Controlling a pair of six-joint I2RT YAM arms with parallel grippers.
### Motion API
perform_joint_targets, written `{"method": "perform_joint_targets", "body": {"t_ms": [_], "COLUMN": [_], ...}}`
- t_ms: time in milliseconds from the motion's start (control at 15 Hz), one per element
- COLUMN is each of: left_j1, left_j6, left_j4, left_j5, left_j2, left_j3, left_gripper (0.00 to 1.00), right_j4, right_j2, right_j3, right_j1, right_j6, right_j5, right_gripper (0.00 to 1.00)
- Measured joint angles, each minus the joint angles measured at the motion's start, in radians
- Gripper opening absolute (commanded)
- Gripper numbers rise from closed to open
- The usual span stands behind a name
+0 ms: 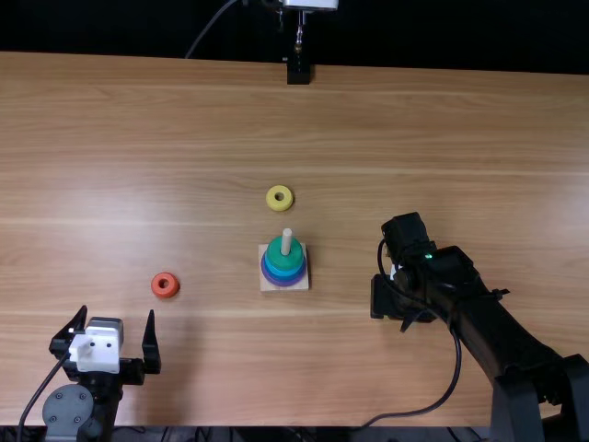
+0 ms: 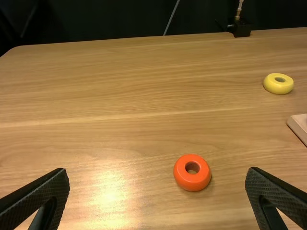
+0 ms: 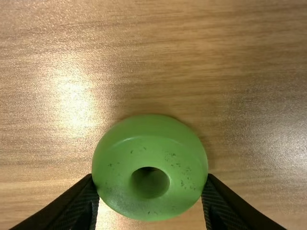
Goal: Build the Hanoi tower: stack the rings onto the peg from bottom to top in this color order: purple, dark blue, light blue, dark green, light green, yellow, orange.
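A: State the condition at the near left.

B: The left gripper (image 1: pixel 116 315) has its fingers spread wide, with nothing between them.

A: Next, the near right side.

B: The right gripper (image 1: pixel 383 299) is pinching the light green ring (image 3: pixel 148 130) between its two fingers. The ring's hole faces the wrist camera. Whether the ring touches the bench (image 1: pixel 138 129), I cannot tell.

A: Locate the orange ring.

B: The orange ring (image 1: pixel 165 285) lies flat on the bench, left of the wooden base (image 1: pixel 265 285), beyond the left gripper and slightly to its right.

A: Describe the stack.

B: The base sits between the two grippers, slightly farther off. Its upright peg (image 1: pixel 287 241) carries the purple ring (image 1: pixel 283 281) lowest, blue above that, and the dark green ring (image 1: pixel 275 258) on top. The peg's tip projects above them.

A: And beyond the base?

B: The yellow ring (image 1: pixel 280 206) lies flat, apart from the base. Farther still, a black block (image 1: pixel 298 73) stands at the far edge.
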Motion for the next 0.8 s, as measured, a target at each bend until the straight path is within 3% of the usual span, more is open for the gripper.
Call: {"method": "perform_joint_targets", "body": {"t_ms": [333,533,800], "left_j1": [0.000,0.000,0.000], "left_j6": [0.000,0.001,0.000], "left_j4": [0.000,0.000,0.000], "left_j5": [0.000,0.000,0.000], "left_j2": [0.000,0.000,0.000], "left_j3": [0.000,0.000,0.000], "left_gripper": [1.00,1.00,1.00], "right_j4": [-0.026,-0.193,-0.404], "right_j2": [-0.014,-0.142,-0.164], "right_j3": [0.087,0.208,0.433], "right_j1": [0.001,0.058,0.195], "right_j6": [-0.016,-0.021,-0.100], "right_j5": [0.000,0.003,0.000], "right_gripper": [0.00,0.01,0.01]}}
